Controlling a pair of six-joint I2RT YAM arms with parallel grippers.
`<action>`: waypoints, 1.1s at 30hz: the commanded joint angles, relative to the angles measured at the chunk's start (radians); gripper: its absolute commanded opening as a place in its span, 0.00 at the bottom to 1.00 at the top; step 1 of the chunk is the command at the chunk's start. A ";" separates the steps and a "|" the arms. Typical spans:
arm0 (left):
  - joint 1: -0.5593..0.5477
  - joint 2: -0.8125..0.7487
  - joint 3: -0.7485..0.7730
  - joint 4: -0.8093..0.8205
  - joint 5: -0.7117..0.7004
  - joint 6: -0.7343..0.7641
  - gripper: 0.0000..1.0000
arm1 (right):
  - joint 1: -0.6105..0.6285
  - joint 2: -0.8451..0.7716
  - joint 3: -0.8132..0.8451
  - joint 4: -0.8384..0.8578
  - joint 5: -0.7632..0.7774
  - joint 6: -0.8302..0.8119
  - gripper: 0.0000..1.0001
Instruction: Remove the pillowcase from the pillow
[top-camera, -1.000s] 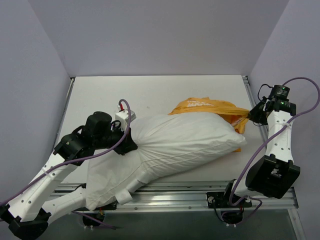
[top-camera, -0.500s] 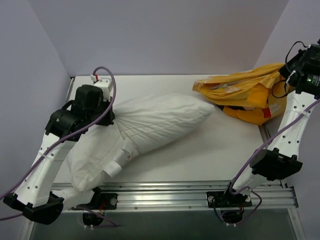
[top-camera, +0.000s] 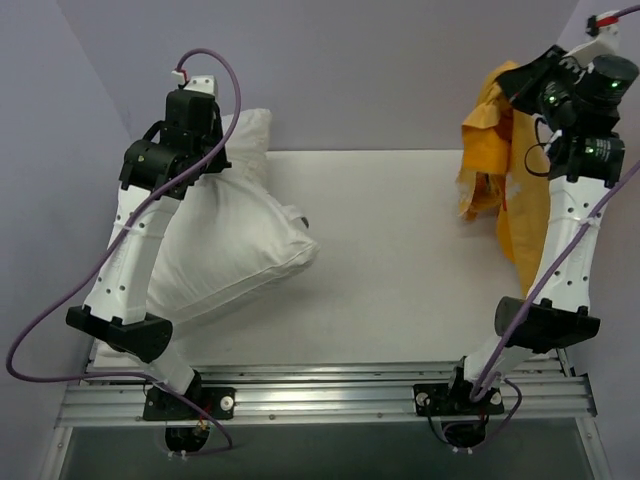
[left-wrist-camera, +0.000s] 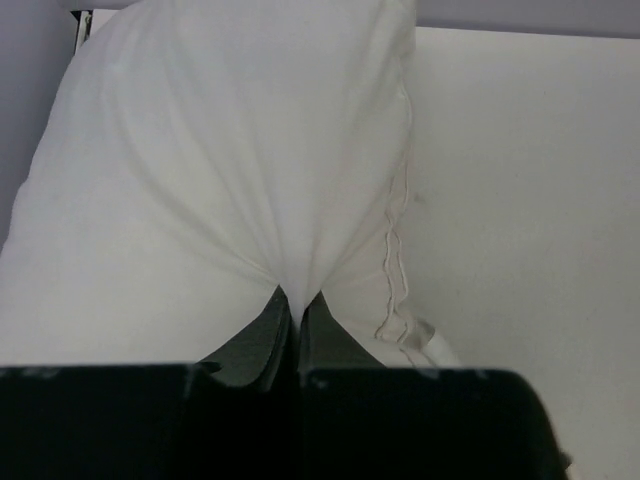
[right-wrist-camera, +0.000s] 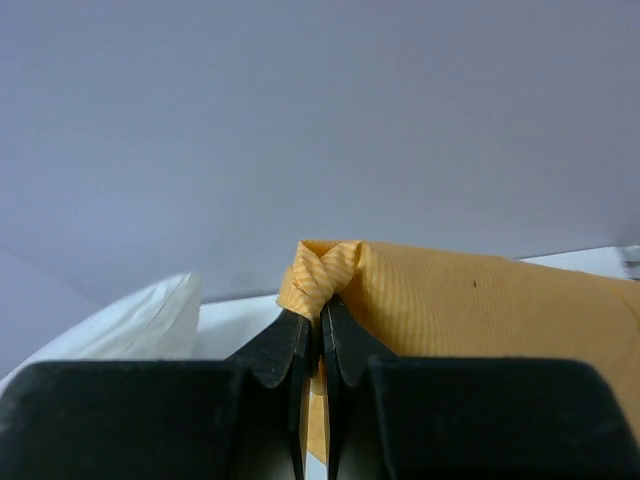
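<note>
Had the pillow (top-camera: 225, 240) pinched tight in the left gripper (left-wrist-camera: 296, 300), lower end on the bench (top-camera: 400, 260) at left. Had the pillowcase (top-camera: 500, 150) clamped in the right gripper (right-wrist-camera: 312, 315), dangling at right, well apart.

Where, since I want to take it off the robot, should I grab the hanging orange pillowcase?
Probably its free lower folds, reaching from the table's middle: the pillowcase hangs limp from the right claw, which pinches its top, and that arm stands to its right.
</note>
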 joint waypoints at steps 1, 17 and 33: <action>-0.011 -0.009 0.127 0.270 0.050 -0.018 0.02 | 0.106 -0.086 -0.109 0.215 -0.184 0.023 0.00; -0.202 -0.245 -1.055 0.597 0.296 -0.220 0.02 | 0.751 -0.284 -1.356 0.349 0.251 0.150 0.01; -0.329 -0.308 -1.007 0.604 0.294 -0.282 0.20 | 0.921 -0.282 -1.127 0.110 0.402 0.058 0.37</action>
